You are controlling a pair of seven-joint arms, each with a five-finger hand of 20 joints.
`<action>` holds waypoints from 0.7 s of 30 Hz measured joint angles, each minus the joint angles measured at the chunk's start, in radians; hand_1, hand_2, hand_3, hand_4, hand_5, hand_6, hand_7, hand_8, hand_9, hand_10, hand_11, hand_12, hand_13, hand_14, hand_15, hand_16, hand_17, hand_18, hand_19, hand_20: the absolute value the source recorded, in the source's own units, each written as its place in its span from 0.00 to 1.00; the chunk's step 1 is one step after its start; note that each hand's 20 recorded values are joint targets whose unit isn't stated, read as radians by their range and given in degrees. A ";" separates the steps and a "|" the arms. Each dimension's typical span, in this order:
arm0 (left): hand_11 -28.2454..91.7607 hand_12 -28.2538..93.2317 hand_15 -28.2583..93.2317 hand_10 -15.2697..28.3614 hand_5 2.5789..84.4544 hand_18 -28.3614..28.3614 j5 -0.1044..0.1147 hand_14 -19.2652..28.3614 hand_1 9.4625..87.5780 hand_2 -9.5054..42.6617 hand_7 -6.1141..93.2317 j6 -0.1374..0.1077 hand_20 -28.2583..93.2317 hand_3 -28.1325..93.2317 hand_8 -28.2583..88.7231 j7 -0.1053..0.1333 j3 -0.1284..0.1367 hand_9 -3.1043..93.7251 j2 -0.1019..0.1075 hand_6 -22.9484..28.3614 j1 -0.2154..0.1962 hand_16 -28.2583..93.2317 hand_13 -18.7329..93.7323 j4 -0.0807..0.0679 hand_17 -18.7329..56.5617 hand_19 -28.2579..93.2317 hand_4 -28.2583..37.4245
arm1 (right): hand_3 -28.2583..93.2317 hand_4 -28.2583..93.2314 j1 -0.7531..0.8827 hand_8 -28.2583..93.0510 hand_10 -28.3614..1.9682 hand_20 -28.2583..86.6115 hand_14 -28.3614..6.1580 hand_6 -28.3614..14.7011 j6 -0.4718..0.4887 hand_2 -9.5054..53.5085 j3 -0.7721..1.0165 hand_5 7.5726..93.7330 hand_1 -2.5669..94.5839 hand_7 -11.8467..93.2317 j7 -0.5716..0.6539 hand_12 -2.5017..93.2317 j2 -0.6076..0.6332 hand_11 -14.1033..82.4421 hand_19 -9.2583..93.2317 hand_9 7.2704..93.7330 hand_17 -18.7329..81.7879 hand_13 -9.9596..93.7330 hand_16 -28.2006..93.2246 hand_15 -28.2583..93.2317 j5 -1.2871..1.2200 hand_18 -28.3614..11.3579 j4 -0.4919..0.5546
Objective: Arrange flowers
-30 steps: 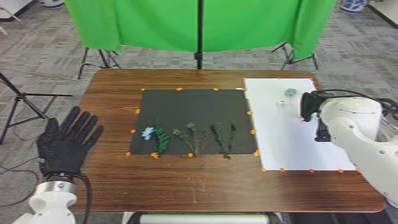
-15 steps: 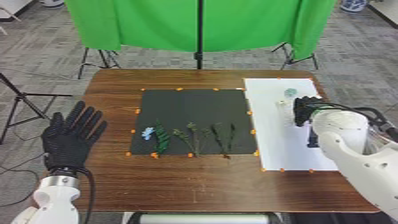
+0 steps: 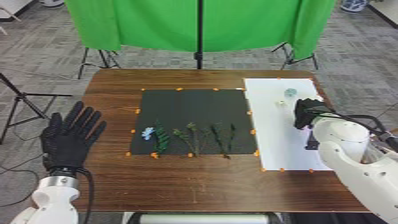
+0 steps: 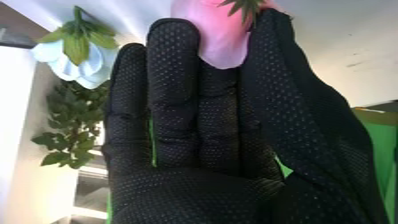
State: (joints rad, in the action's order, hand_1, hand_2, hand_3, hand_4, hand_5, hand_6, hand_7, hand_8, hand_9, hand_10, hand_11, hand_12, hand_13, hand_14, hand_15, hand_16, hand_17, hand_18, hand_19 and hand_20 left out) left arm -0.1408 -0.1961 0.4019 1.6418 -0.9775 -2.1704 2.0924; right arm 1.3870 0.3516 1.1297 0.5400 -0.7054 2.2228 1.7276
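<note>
On the right side of the white sheet, the right hand is low, with a small pink patch just beside it. In the right wrist view, the partly bent fingers of the right hand stand around a pink flower, which lies between the thumb and the fingertips. A pale blue flower and green leaves are farther off. The black sheet bears a blue flower, a leafy sprig and several green stems. The left hand is open beside the table's left edge.
A pale green flower and a small whitish one lie near the far end of the white sheet. Orange markers line both sheets on the brown table. A green cloth hangs behind.
The right hand has shifted leftward over the white sheet, with only a slight movement since the later earlier frame. The left hand has moved a little to the right and toward the far side.
</note>
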 measured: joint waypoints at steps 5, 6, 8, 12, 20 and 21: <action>0.41 0.32 0.45 0.67 0.49 0.72 0.000 0.67 0.18 0.42 0.18 -0.001 0.33 0.84 0.17 0.001 0.004 0.41 -0.003 0.58 -0.005 0.19 0.41 0.001 0.21 0.44 0.00 | 0.74 0.00 0.000 0.32 0.73 0.51 0.76 0.71 -0.071 0.00 -0.005 0.75 0.72 0.50 -0.016 0.57 0.002 0.31 0.68 0.90 0.44 0.81 0.65 0.56 0.006 0.22 0.041; 0.41 0.32 0.45 0.67 0.49 0.72 0.000 0.67 0.18 0.42 0.18 -0.001 0.33 0.84 0.17 0.001 0.005 0.41 -0.003 0.58 -0.007 0.19 0.41 0.001 0.21 0.44 0.00 | 0.74 0.00 -0.004 0.32 0.73 0.51 0.76 0.71 -0.096 0.00 -0.012 0.75 0.72 0.50 -0.019 0.57 0.002 0.31 0.68 0.90 0.44 0.81 0.65 0.56 0.006 0.22 0.054; 0.41 0.32 0.45 0.67 0.49 0.72 0.000 0.67 0.18 0.42 0.18 -0.001 0.33 0.84 0.17 0.000 0.008 0.41 -0.004 0.58 -0.010 0.19 0.41 0.001 0.21 0.44 0.00 | 0.74 0.00 -0.028 0.32 0.73 0.51 0.76 0.70 -0.142 0.00 -0.040 0.76 0.72 0.50 -0.026 0.57 0.000 0.31 0.68 0.90 0.44 0.81 0.66 0.55 0.007 0.22 0.074; 0.41 0.32 0.45 0.67 0.49 0.72 0.000 0.67 0.18 0.42 0.18 -0.003 0.33 0.84 0.17 -0.001 0.012 0.41 -0.005 0.58 -0.016 0.19 0.41 0.001 0.21 0.44 0.00 | 0.74 0.00 -0.132 0.33 0.73 0.51 0.76 0.70 -0.181 0.00 -0.136 0.76 0.72 0.50 -0.042 0.57 -0.038 0.30 0.67 0.90 0.44 0.81 0.66 0.55 0.000 0.23 0.086; 0.41 0.32 0.45 0.67 0.49 0.72 -0.001 0.67 0.18 0.42 0.18 -0.007 0.33 0.84 0.17 -0.010 0.012 0.41 -0.006 0.58 -0.019 0.19 0.41 0.000 0.21 0.44 0.00 | 0.75 0.00 -0.365 0.32 0.73 0.51 0.76 0.71 -0.230 0.00 -0.321 0.75 0.71 0.50 -0.144 0.57 -0.249 0.30 0.67 0.89 0.44 0.81 0.66 0.55 -0.011 0.23 -0.063; 0.41 0.32 0.45 0.67 0.49 0.72 -0.001 0.67 0.18 0.42 0.18 -0.009 0.33 0.84 0.17 -0.010 0.012 0.41 -0.006 0.58 -0.019 0.19 0.41 0.000 0.21 0.44 0.00 | 0.75 0.00 -0.393 0.32 0.73 0.51 0.76 0.71 -0.242 0.00 -0.347 0.75 0.71 0.50 -0.170 0.57 -0.281 0.30 0.67 0.89 0.44 0.81 0.66 0.55 -0.012 0.24 -0.100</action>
State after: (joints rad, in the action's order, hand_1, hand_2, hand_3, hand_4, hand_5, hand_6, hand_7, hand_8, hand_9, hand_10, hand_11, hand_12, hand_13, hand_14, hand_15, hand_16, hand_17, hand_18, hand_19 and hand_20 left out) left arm -0.1417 -0.2047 0.3918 1.6536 -0.9831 -2.1896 2.0924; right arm 0.9936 0.1098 0.7830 0.3702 -0.9863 2.2109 1.6280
